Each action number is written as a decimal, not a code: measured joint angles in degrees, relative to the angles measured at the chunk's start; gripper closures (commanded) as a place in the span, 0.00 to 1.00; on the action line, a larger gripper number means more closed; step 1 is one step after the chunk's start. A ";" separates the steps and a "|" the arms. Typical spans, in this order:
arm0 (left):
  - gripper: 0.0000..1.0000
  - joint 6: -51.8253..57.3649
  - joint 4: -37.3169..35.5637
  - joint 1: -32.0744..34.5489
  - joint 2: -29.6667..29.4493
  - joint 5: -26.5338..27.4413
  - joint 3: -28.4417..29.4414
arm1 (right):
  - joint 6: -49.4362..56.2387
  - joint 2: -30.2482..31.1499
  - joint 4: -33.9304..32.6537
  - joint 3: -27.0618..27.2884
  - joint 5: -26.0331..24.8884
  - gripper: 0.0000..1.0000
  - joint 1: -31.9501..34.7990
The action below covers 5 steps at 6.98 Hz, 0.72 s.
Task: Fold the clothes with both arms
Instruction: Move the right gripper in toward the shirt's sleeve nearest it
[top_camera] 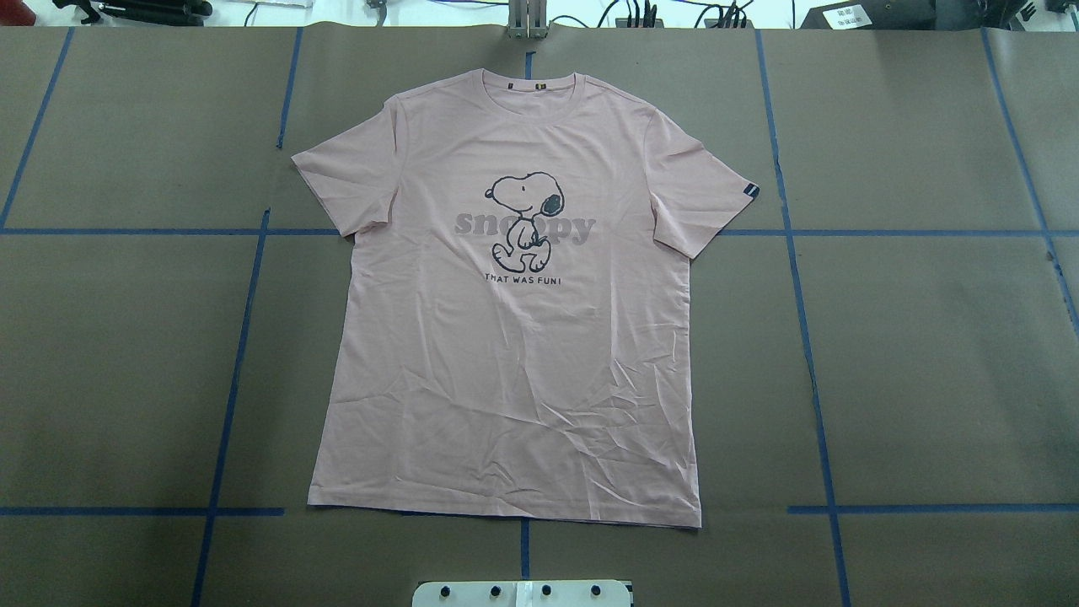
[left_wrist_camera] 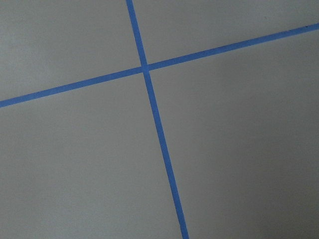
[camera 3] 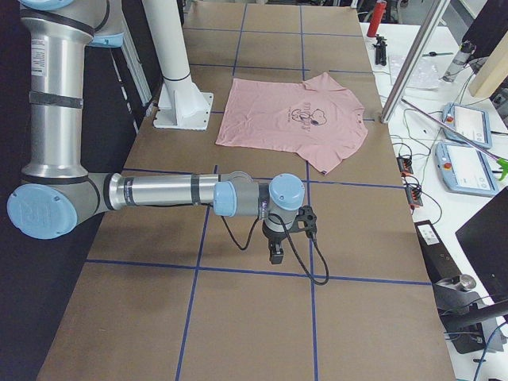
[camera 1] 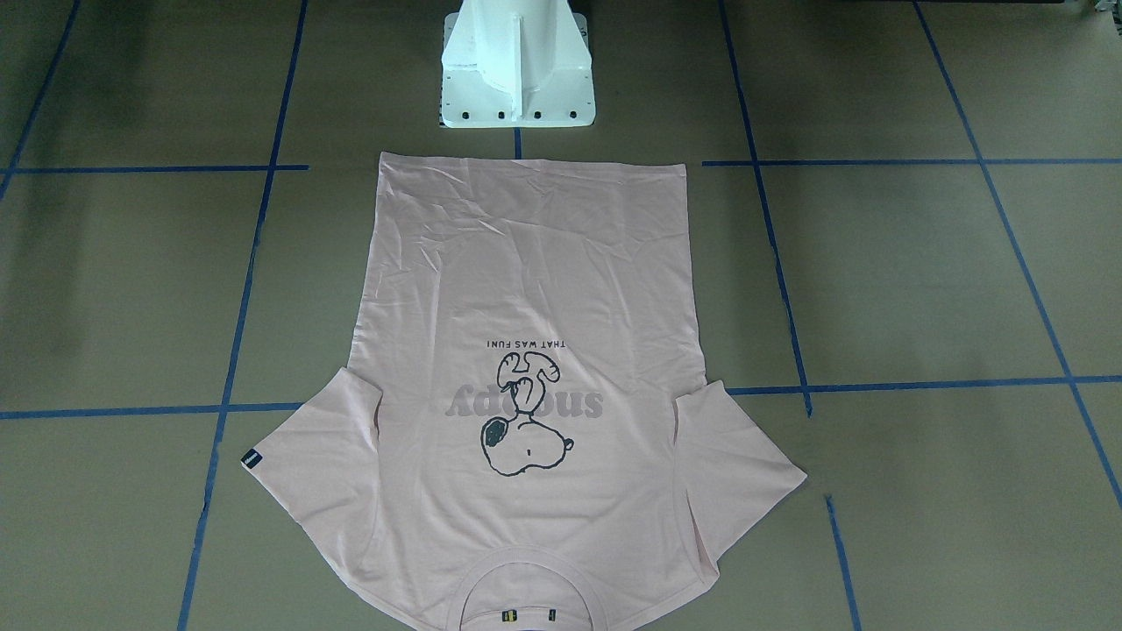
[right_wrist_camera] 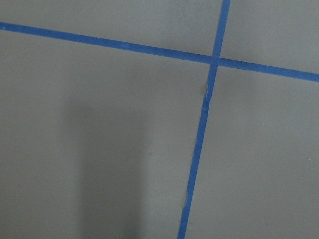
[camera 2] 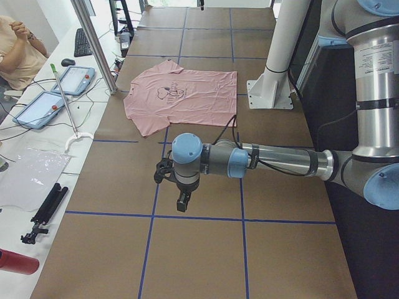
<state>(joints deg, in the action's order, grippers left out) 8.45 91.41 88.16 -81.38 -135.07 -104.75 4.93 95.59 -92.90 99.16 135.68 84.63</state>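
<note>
While neither arm is touching the cloth, Stage: the folding is judged to be waiting at its very start.
Landmark: the white pedestal base [camera 1: 517, 70] is standing at the robot's edge of the table [top_camera: 927, 337]; every place below is being given from it.
T-shirt [top_camera: 506, 354]: is lying flat and print-up straight out in front of the pedestal, its hem [top_camera: 506, 506] just beyond the pedestal's foot, its collar [top_camera: 531, 84] at the far end, both sleeves spreading outward.
Dog print [top_camera: 524, 221]: is facing up on the chest, in the half farther from the pedestal.
Sleeve tag [top_camera: 750, 191]: is sitting on the sleeve on the pedestal's right-arm side.
Creases: are running across the half nearer the pedestal.
Left gripper [camera 2: 182, 200]: is hanging fingers-down over bare table well out to the pedestal's left, well apart from the shirt; whether the fingers are spread or pressed together cannot be told.
Right gripper [camera 3: 275, 252]: is hanging likewise well out to the pedestal's right; its fingers' state cannot be told either.
Blue tape lines [left_wrist_camera: 149, 99]: are crossing under both wrist cameras, with no cloth in sight.
Risk, uneven pick: one arm taking hold sooner or higher than the other would be dragging the shirt askew.
Risk, thin layers: fingers pinching only the top layer would be leaving the back behind and bunching it.
Risk, creases: folding without smoothing would be pressing them in.
</note>
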 measured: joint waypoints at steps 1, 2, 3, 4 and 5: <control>0.00 0.43 0.24 -0.08 -0.32 -0.03 -0.42 | 0.00 0.08 0.27 0.18 0.02 0.00 -0.01; 0.00 1.32 0.74 -0.24 -0.22 -0.07 -1.00 | 0.00 0.17 1.25 0.29 0.00 0.00 -0.05; 0.00 1.75 0.99 -0.37 0.07 -0.15 -1.43 | -0.01 0.28 2.84 0.16 -0.02 0.00 -0.10; 0.00 1.90 1.11 -0.38 0.27 -0.20 -1.55 | 0.00 0.40 5.31 0.08 0.17 0.00 -0.62; 0.00 1.95 1.27 -0.42 0.35 -0.28 -1.55 | -0.05 0.44 8.92 0.00 0.68 0.00 -2.43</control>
<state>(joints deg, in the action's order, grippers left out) 10.39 92.68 87.74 -81.03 -135.36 -106.31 4.88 96.03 -83.98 99.15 136.36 82.21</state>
